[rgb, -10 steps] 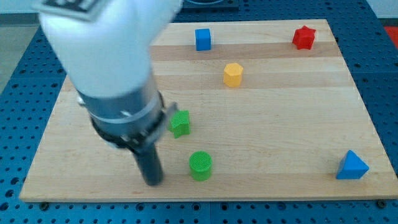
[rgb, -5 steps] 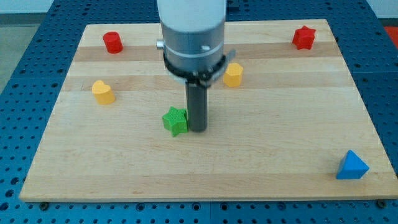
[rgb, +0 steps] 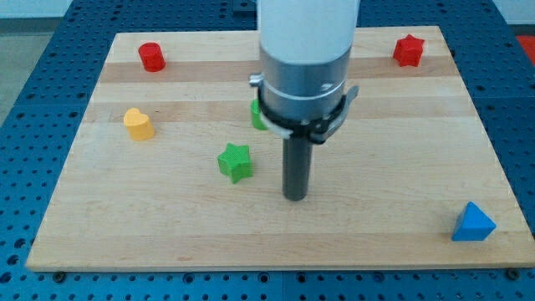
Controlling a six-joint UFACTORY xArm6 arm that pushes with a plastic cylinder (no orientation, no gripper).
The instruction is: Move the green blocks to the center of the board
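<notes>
Tip (rgb: 295, 197) on the bench (rgb: 401, 167), near centre, just right of the green star (rgb: 235, 161), apart from it. Second green block (rgb: 257, 114) mostly hidden behind the arm, shape unclear. No fingers on this rod. Blue triangle (rgb: 473, 222) at lower right.

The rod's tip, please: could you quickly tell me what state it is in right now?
My tip: a bare rod, nothing to open or close, holding nothing; it sits on the board to the view's right of the green star block, apart from it.
</notes>
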